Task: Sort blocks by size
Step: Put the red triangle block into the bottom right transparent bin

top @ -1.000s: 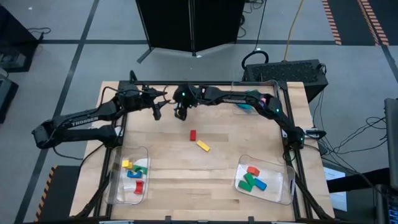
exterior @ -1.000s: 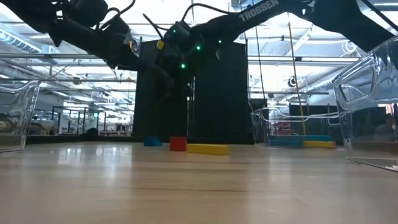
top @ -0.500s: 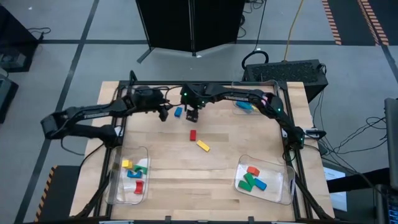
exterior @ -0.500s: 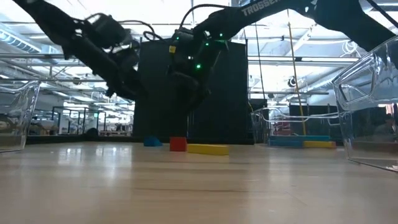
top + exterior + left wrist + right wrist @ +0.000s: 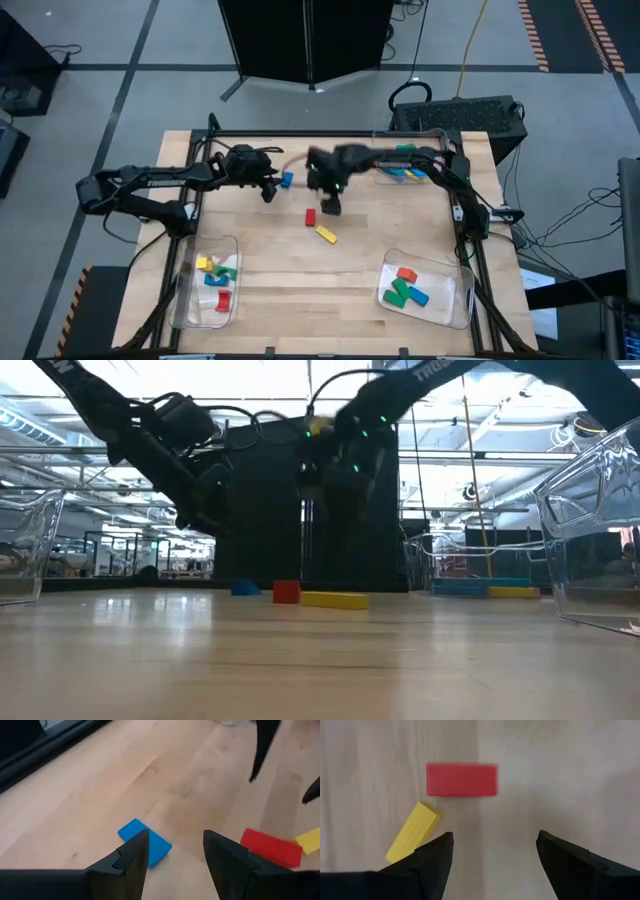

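Note:
Three blocks lie flat on the wooden table. A blue block is farthest back, a red block sits mid-table, and a yellow block lies just nearer. My left gripper hangs open, slanting down, just left of the blue block. My right gripper is open and points steeply down, above the table just right of the red block. Neither has anything between its fingers.
A clear tray at the near left holds several small blocks. A second tray at the near right holds several larger ones, and a third at the far right holds long ones. Bare wood lies between the near trays.
My right gripper has swung from over the blue block toward the table's right and near edges, tipping more steeply down, and now hangs by the red block. My left gripper has sunk and come closer to the blue block, rolling as it went. No block has moved.

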Available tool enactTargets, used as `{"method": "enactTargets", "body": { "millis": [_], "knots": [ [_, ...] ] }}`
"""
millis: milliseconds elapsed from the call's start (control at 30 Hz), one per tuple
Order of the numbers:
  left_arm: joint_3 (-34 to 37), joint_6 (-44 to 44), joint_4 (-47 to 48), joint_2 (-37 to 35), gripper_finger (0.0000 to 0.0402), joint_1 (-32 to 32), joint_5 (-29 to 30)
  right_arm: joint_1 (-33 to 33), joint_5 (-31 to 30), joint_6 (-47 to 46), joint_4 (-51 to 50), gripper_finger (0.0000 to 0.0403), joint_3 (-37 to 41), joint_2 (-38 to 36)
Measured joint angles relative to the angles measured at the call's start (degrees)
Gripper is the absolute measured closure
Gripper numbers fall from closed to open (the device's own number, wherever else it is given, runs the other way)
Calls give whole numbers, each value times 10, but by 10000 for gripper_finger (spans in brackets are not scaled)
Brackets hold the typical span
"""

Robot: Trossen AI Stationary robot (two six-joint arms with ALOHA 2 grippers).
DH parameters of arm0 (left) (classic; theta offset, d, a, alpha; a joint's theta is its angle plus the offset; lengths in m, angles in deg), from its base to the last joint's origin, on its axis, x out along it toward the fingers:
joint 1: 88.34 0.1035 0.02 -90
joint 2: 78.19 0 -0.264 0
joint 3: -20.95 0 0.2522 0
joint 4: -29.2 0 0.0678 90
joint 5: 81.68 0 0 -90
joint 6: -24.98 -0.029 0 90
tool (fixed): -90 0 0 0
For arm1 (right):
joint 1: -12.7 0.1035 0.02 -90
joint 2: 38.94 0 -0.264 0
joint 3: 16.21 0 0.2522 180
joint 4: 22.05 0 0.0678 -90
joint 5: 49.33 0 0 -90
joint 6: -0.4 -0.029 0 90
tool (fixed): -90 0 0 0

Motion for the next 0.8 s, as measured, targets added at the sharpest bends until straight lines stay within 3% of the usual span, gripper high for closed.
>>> {"method": "enactTargets", "body": {
  "millis": [133,233,567,800],
  "knots": [
    [0,-29,29,-17,214,-4,0,30,-32,-68,96,124,113,-31],
    [0,-41,25,-28,214,-4,0,58,-70,-133,136,124,154,-53],
    [0,-70,5,-33,214,-6,0,151,-180,-241,156,124,162,-61],
    [0,-120,-39,-33,214,-14,1,180,-197,-285,163,124,162,-58]
  ]
}}
